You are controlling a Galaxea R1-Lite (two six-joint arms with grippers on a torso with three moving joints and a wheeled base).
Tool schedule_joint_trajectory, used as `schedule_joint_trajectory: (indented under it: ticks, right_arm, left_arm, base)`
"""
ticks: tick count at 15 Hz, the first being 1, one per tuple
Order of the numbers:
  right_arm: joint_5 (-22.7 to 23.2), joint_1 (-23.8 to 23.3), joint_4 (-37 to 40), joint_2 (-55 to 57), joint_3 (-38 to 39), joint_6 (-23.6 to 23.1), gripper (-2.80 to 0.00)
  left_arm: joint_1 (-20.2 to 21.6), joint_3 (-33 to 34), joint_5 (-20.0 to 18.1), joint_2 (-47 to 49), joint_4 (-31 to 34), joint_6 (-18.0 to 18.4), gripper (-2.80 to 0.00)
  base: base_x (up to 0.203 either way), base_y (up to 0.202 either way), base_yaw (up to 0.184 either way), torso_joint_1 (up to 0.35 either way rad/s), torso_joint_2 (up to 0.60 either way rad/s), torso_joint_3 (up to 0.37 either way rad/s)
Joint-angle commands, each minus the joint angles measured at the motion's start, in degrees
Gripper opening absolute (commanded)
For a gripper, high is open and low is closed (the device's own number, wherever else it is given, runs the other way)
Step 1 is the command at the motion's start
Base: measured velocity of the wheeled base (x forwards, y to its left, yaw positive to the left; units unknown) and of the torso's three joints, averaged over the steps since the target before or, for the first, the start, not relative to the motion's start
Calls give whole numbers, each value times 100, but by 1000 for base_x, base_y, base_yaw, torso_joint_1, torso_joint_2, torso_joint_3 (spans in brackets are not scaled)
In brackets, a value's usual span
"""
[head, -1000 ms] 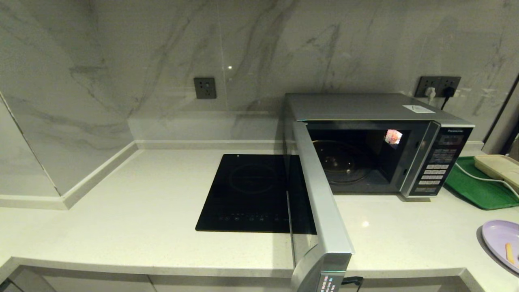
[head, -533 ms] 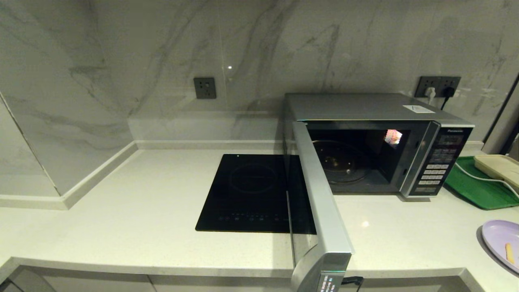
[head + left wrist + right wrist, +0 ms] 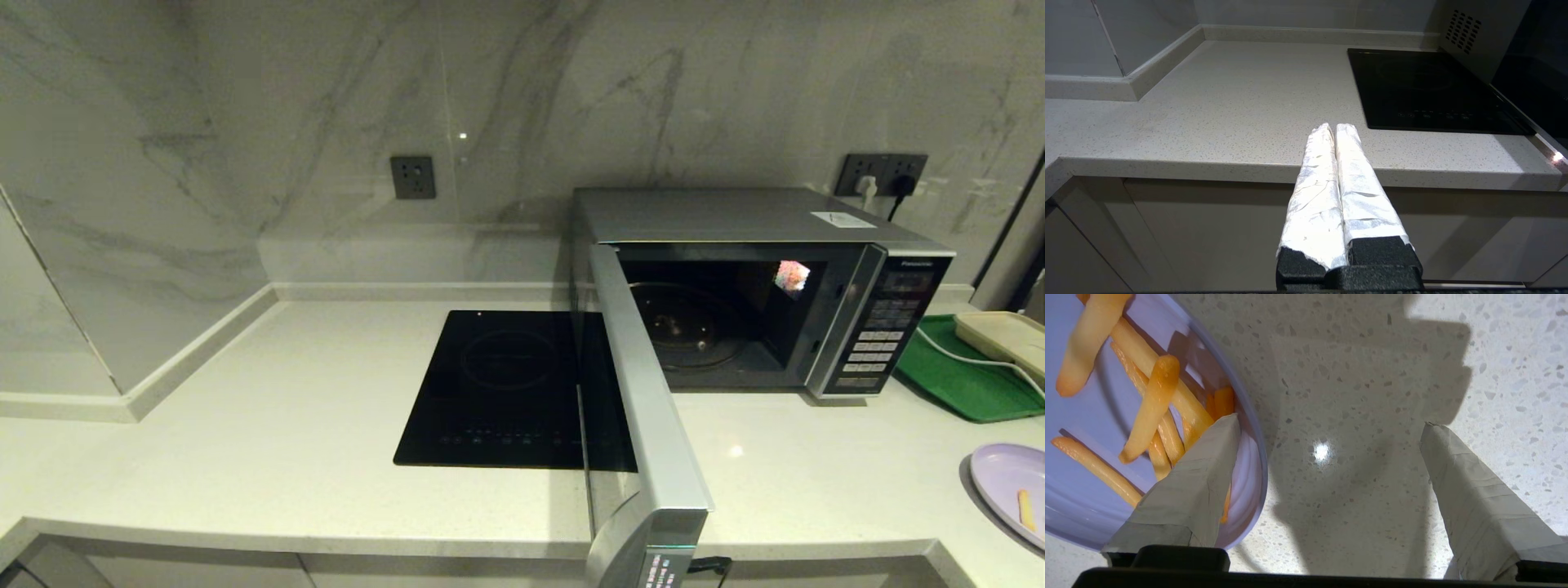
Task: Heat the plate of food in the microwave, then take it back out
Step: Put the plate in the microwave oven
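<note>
The microwave [image 3: 735, 216] stands at the back right of the counter, its door [image 3: 645, 408] swung wide toward me and its glass turntable [image 3: 686, 327] bare. The lavender plate of food [image 3: 1008, 482] lies at the counter's far right edge, partly cut off. In the right wrist view my right gripper [image 3: 1329, 421] hangs open just above the counter: one finger [image 3: 1196, 486] is over the plate's rim [image 3: 1251, 473], beside the fries [image 3: 1151, 404]; the other is over bare counter. It holds nothing. My left gripper [image 3: 1335, 125] is shut and empty, raised well above counter height at the counter's front edge.
A black induction cooktop [image 3: 506, 384] is set into the counter left of the open door. Right of the microwave lie a green tray [image 3: 963, 376] and a beige tray [image 3: 1004, 335] with a white cable across them. The marble wall carries sockets.
</note>
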Motion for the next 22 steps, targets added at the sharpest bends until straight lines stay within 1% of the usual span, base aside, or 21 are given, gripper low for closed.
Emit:
schedule_joint_trajectory:
  ticks: [1,8,9,22]
  right_arm:
    - [2,1,27,82,-26,8,0]
    - [-11,16,27,106,-22,-1,0]
    - [-16,17,27,106,-34,1,-280]
    - [-16,8,27,150,-17,8,-280]
  left_arm:
    - [0,1,9,0,-2,-5,-280]
    - [0,1,0,0,-2,-5,-280]
    - [0,1,0,0,-2,-5,-280]
    - [0,1,0,0,-2,-5,-280]
  base:
    - [0,0,0,0,0,0]
    - [0,0,0,0,0,0]
    - [0,0,0,0,0,0]
    - [0,0,0,0,0,0]
